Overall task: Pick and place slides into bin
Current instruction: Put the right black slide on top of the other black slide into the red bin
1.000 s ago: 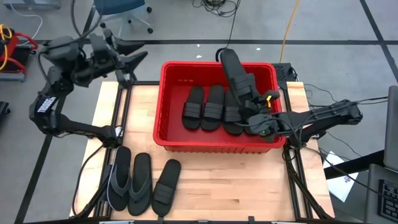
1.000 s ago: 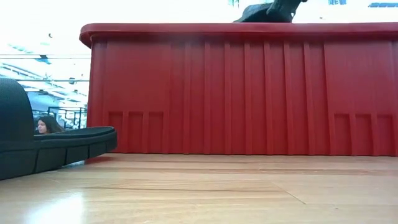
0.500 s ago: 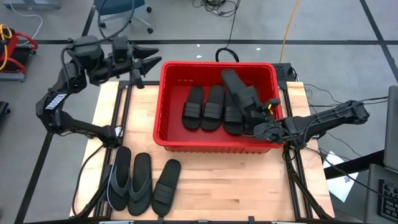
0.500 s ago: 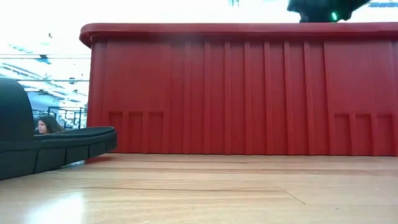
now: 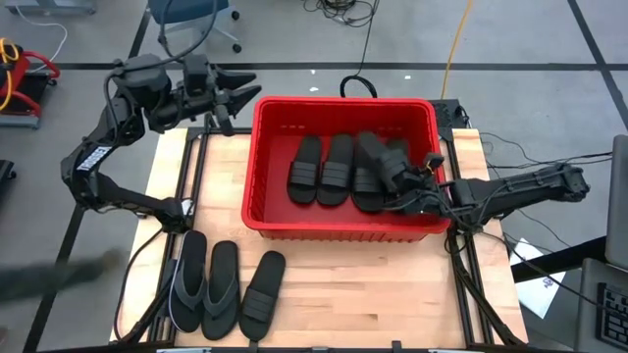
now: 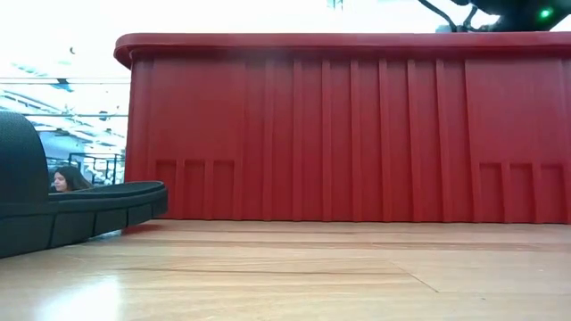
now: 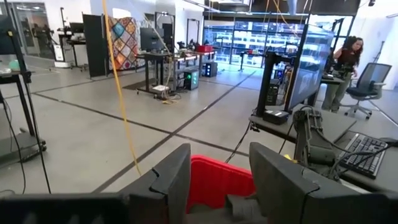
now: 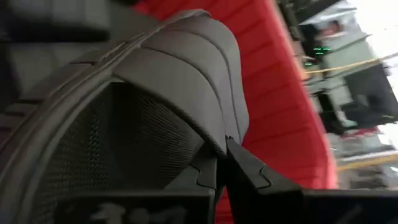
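R claw [image 5: 404,186] low in bin [image 5: 265,167], clamped on slide [image 5: 378,162].

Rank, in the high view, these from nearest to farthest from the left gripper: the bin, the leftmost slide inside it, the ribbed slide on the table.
From the left gripper:
1. bin, its far-left corner.
2. leftmost slide inside, bin's left part.
3. ribbed slide on the table, front edge.

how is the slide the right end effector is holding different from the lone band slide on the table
The held slide is inside the red bin, lying partly on top of other slides; the lone band slide lies flat on the bare wood table outside it. The right end effector is shut on the held slide's strap, while nothing touches the lone band slide. Both are black with a wide band strap.
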You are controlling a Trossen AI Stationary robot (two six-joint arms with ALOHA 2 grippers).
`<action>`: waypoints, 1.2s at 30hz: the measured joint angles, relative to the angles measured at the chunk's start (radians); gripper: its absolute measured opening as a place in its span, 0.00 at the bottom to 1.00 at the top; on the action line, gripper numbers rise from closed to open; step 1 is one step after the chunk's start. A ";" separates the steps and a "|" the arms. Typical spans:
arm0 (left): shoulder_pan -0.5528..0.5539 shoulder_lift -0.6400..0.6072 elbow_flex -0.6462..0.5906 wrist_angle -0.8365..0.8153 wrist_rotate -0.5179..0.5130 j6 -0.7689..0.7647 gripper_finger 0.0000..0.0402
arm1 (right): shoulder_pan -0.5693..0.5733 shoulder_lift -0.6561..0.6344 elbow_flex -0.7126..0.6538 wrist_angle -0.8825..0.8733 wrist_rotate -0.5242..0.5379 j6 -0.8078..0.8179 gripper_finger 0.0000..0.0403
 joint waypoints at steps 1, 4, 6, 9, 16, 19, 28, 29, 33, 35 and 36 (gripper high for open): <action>0.000 0.001 0.000 0.000 -0.004 0.001 0.41 | -0.004 0.001 0.002 0.002 -0.022 0.000 0.01; 0.000 0.008 0.000 0.000 -0.006 0.005 0.41 | -0.023 0.007 0.006 0.006 -0.093 0.000 0.01; 0.000 0.011 0.000 -0.003 -0.006 0.005 0.41 | -0.036 0.008 0.006 -0.002 -0.096 0.000 0.02; 0.000 0.012 0.000 -0.003 -0.006 0.006 0.41 | -0.058 0.010 0.006 0.004 0.005 0.016 0.01; 0.000 0.022 0.000 -0.022 0.055 -0.074 0.41 | -0.078 0.010 0.080 0.040 -0.043 -0.098 0.01; 0.000 0.050 0.001 -0.044 0.173 -0.129 0.41 | -0.066 0.010 0.145 0.145 -0.051 -0.250 0.01; -0.033 0.246 0.000 0.016 0.464 -0.245 0.41 | -0.025 0.017 0.255 0.503 -0.042 -0.828 0.01; -0.038 0.262 0.000 0.041 0.474 -0.240 0.41 | -0.025 0.017 0.256 0.506 -0.039 -0.852 0.01; -0.054 0.305 0.000 0.153 0.504 -0.179 0.41 | -0.025 0.017 0.256 0.501 0.005 -0.889 0.01; -0.058 0.323 0.000 0.184 0.532 -0.164 0.41 | -0.025 0.017 0.256 0.505 0.004 -0.911 0.01; -0.056 0.334 0.000 0.191 0.554 -0.163 0.41 | -0.025 0.017 0.256 0.507 -0.001 -0.919 0.01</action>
